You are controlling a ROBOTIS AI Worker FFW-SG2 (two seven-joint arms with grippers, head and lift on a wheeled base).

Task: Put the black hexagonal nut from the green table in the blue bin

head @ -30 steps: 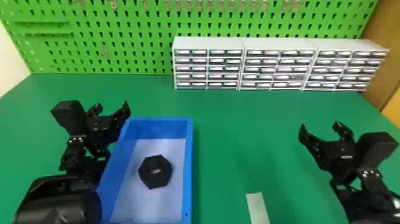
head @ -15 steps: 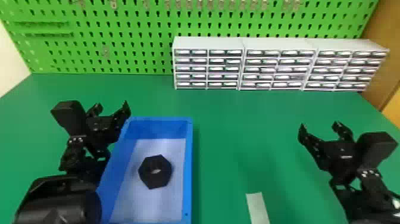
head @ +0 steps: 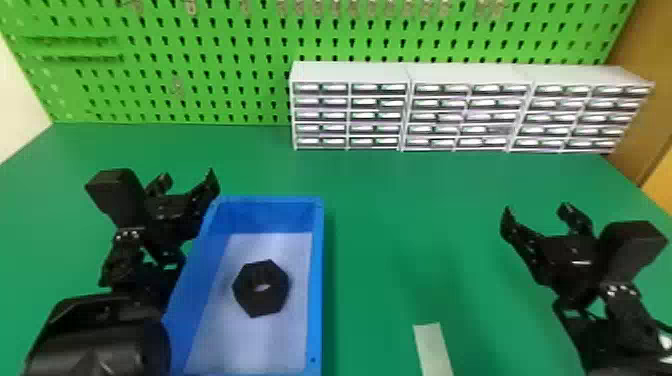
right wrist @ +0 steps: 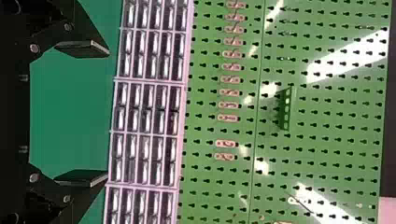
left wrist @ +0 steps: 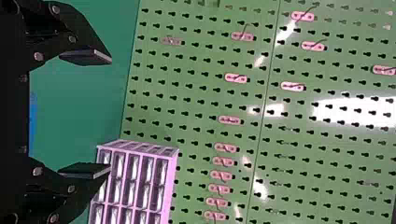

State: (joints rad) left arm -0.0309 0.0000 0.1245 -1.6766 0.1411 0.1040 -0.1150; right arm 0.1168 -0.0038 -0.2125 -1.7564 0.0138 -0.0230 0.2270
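Nut [head: 260, 274] lies in the blue bin [head: 317, 280], between its side edges — my left pincer [head: 187, 179], fingers apart, by its far-left corner, my right pincer [head: 536, 212], also spread, towards the tabletop's [head: 425, 225] right edge.

Room between blue bin [head: 317, 280] and right hand [head: 537, 210]; drawers [head: 377, 116] behind

Black hexagonal nut [head: 274, 301] lying flat, its center hole showing, inside blue rectangular bin [head: 314, 300] on green tabletop [head: 380, 240]
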